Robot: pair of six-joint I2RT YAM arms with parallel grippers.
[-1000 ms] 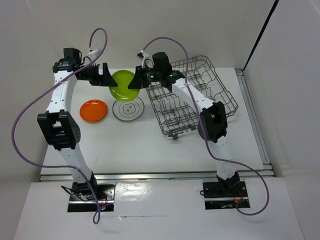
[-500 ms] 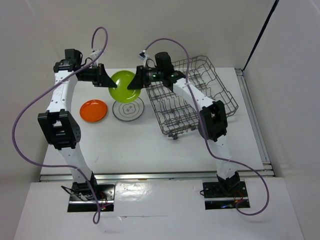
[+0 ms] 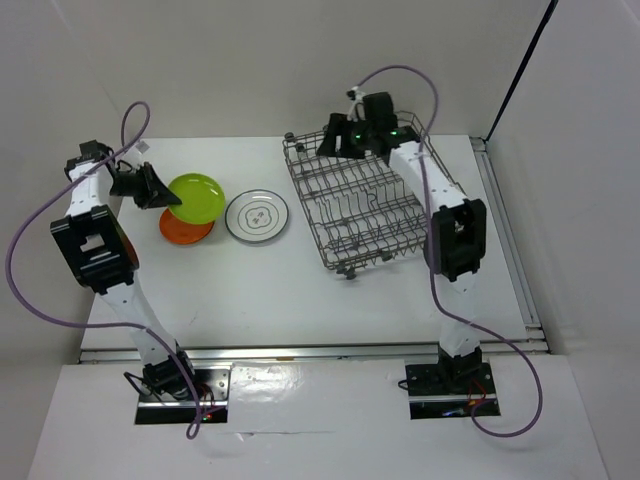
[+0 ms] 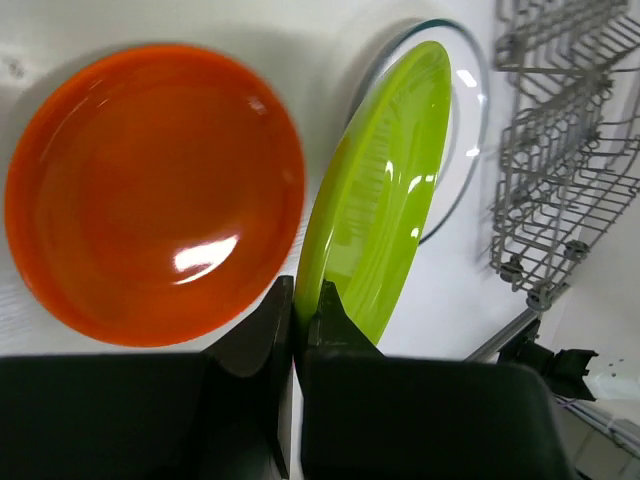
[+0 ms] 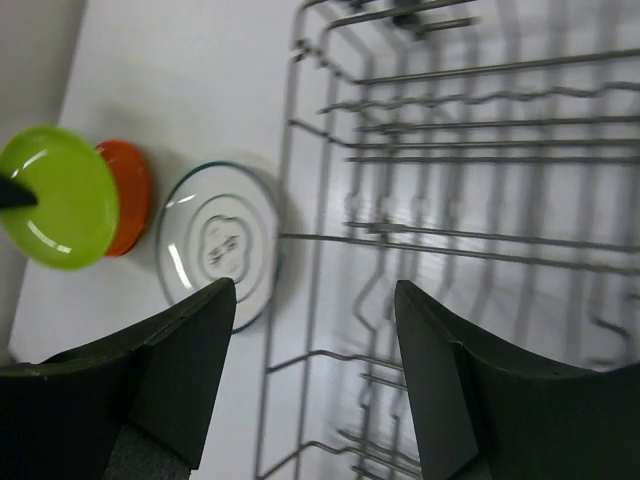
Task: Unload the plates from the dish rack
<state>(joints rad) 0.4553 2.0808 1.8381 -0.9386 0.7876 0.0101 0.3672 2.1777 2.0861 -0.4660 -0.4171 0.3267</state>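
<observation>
1. My left gripper [image 4: 298, 305] is clamped on the near rim of the small round lime green plate [image 4: 385, 200], one finger pressed on each face.
2. That plate hangs steeply tilted at the left side of the white table top [image 3: 250, 290], over the right part of the small round orange plate [image 3: 180, 229]. I cannot tell whether the two touch.
3. The orange plate lies flat on the table.
4. The round white plate with a grey line drawing [image 3: 258, 217] lies flat between the orange plate and the large grey wire dish rack [image 3: 365, 200], close to the rack's left edge.
5. The rack stands on the right half of the table.
6. My right gripper [image 5: 312, 290] hovers above the rack's far left corner with its fingers spread wide apart.
</observation>
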